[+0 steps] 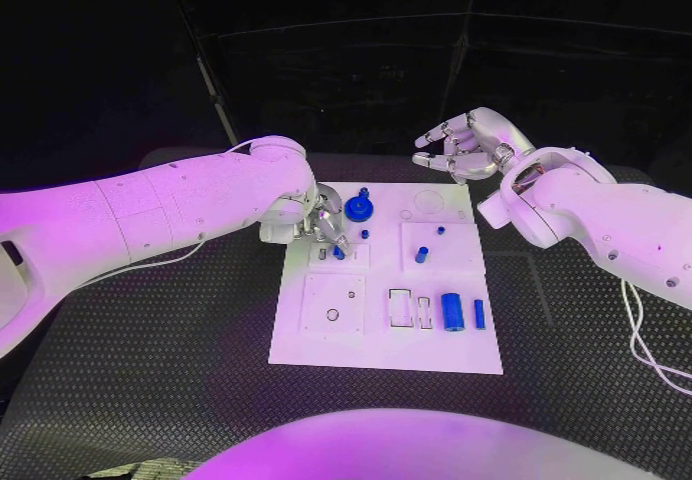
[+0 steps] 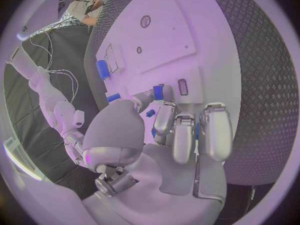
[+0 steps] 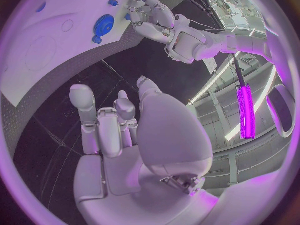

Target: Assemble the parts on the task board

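The left hand (image 1: 316,222) reaches down over the task board's (image 1: 387,350) left edge, fingertips pinching a small blue part (image 2: 158,91) against it. Several loose blue parts and one blue gear (image 1: 358,209) lie on the board. The right hand (image 1: 464,146) hovers beyond its far edge, fingers apart, holding nothing.

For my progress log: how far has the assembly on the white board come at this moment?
Seemingly done: a blue gear and small pegs stand on the task board. In hand: the left hand works over the board at a small blue part; whether it grips it is unclear. Left: a blue cylinder and thin bar lie loose. The right hand hovers empty.
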You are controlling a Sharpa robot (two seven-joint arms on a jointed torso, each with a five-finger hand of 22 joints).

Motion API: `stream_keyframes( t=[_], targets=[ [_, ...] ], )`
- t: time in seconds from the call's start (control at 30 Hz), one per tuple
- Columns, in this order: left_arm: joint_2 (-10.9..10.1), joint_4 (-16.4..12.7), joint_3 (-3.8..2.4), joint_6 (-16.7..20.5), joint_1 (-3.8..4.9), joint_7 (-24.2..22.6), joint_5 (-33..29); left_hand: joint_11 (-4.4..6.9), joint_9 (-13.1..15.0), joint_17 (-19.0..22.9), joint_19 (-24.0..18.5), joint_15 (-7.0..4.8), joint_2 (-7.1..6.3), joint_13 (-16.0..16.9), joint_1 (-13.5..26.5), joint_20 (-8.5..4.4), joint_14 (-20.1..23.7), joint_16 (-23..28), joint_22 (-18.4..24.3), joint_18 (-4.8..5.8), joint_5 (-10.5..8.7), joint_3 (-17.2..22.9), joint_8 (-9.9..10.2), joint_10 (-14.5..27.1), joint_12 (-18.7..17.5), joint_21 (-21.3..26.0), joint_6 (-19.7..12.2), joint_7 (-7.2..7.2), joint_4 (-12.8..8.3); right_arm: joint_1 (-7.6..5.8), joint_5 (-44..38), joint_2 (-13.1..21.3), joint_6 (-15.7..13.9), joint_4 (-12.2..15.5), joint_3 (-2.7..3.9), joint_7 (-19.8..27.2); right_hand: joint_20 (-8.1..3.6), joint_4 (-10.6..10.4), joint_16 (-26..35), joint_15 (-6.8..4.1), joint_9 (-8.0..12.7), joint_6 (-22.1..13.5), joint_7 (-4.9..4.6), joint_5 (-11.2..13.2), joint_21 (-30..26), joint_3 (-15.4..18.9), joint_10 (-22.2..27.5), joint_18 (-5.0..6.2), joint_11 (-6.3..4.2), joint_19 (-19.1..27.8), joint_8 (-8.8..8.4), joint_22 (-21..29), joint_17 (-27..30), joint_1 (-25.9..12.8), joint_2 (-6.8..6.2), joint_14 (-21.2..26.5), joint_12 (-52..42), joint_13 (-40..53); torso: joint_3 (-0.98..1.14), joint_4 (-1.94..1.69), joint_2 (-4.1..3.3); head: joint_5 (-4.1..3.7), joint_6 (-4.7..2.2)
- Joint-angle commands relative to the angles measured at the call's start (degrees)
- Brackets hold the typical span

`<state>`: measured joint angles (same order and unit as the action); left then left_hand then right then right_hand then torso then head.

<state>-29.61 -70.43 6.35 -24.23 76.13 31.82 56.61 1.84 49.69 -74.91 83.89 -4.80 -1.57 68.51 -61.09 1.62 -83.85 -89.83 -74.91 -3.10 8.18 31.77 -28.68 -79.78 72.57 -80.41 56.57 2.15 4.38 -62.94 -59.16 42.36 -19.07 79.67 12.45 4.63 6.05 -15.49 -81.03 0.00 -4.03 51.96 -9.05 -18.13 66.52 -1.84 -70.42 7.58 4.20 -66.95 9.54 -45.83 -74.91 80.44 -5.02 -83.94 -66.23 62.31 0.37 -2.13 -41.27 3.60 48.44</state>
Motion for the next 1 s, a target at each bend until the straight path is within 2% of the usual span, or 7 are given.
stream_keyframes(
  t=[0.03,0.33,1.0],
  targets=[
    [0.16,0.06,0.75,-2.78,-0.98,1.06,0.24,0.51,-0.04,-15.09,0.38,-0.41,-0.43,0.02,0.99,-0.3,-6.15,-0.17,-6.54,0.47,-0.05,0.44,0.0,-0.04,0.24,-0.39,0.94,-0.7,-1.1,-0.09,-0.03,-0.02,0.27,0.12,0.03,0.32,0.0,0.12,0.31,-0.18,0.06,-0.39,-0.13,-0.15,-0.39,0.34,0.55,0.59,0.01,0.36,0.27,0.05,-0.32,-0.44,0.12,-2.57,-0.09,-0.08,0.0,0.0,-0.01,-0.01,-0.04],
    [0.18,0.29,0.78,-2.72,-0.98,1.02,0.24,0.65,-0.05,-15.09,0.55,-0.53,-0.34,0.14,2.44,-0.42,-6.15,-0.17,-6.78,0.54,0.0,-1.11,0.18,-0.18,0.35,-0.58,1.51,-0.89,-0.08,-0.09,-0.03,0.0,0.35,0.14,0.03,0.26,0.0,0.12,0.31,-0.18,0.06,-0.39,-0.13,-0.15,-0.39,0.34,0.55,0.59,0.01,0.36,0.27,0.05,-0.32,-0.44,0.12,-2.57,-0.09,-0.08,-0.02,0.01,-0.03,-0.04,0.0],
    [0.16,0.22,0.78,-2.99,-0.98,0.94,0.23,0.86,-0.01,-15.09,0.79,-0.71,-1.05,0.41,5.77,-0.61,-6.15,-0.17,-7.12,0.62,-0.02,-4.76,0.5,-0.47,0.63,-0.81,2.58,-1.15,2.24,-0.09,-0.03,-0.07,0.39,0.06,0.02,0.29,0.0,0.13,0.17,-0.18,0.07,-0.44,-0.14,-0.15,-0.33,0.42,0.54,0.55,0.02,0.26,0.27,-0.09,-0.55,-0.47,0.12,-2.62,-0.14,-0.05,-0.05,0.0,-0.02,-0.03,0.15]
  ],
)
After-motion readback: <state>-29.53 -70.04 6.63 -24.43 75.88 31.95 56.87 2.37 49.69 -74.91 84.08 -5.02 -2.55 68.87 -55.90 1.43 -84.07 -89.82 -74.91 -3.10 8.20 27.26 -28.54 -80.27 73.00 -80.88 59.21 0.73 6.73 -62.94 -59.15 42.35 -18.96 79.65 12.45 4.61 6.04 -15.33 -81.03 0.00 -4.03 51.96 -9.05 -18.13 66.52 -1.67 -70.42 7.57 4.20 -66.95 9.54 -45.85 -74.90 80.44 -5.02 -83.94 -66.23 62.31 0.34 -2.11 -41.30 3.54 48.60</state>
